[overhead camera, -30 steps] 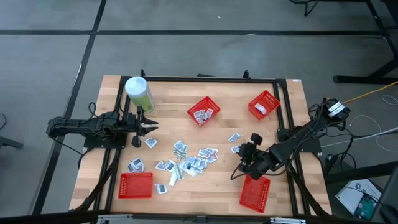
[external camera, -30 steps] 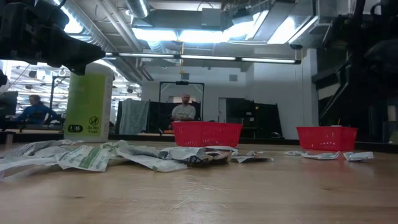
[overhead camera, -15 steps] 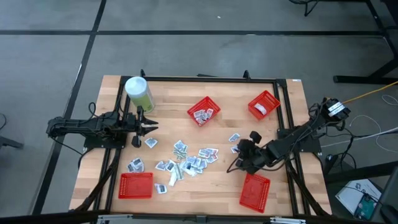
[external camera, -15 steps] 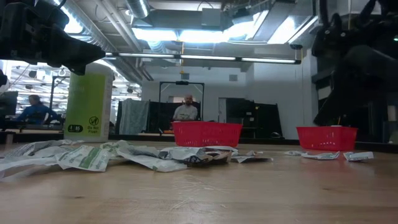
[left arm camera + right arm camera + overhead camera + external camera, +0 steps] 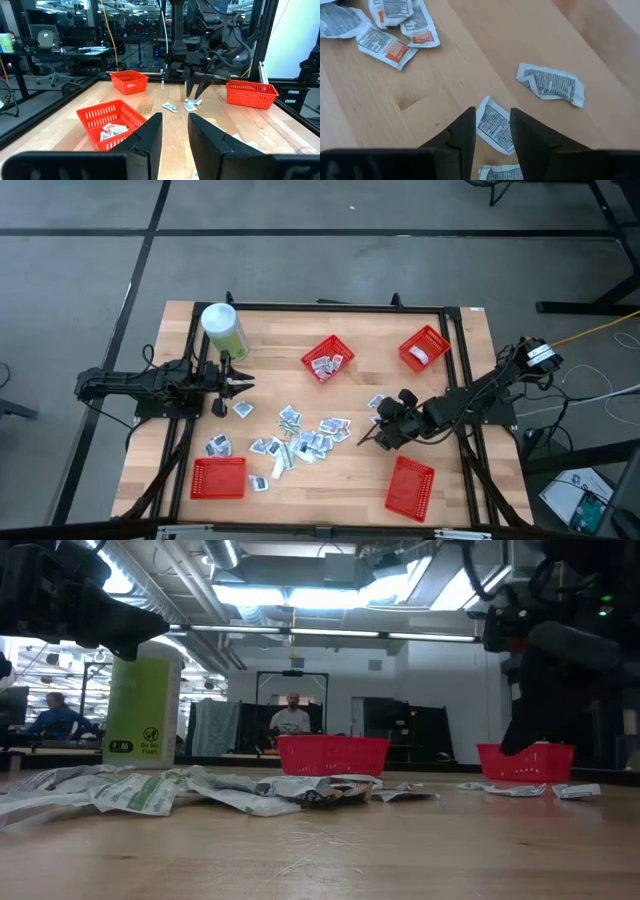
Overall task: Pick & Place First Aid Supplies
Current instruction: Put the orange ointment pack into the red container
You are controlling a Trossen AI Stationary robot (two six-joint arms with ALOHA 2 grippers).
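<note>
Dark fingers of your right gripper (image 5: 366, 439) stand slightly apart, holding nothing, right of centre in the high view. A white packet (image 5: 496, 124) lies between them below, its lower end cut off. The arm stretches in low from the right edge. Other first aid supplies (image 5: 300, 435) scatter left. Your left gripper (image 5: 247, 384), slightly parted and empty, waits centre-left.

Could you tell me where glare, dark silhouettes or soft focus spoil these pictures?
Low view: bright ceiling lights glare, leaving both arms as dark silhouettes, and the near table is soft. Left wrist view: the left gripper is blurred close up. Right wrist view: evenly lit, with print on the packet sharp. High view: even light.
</note>
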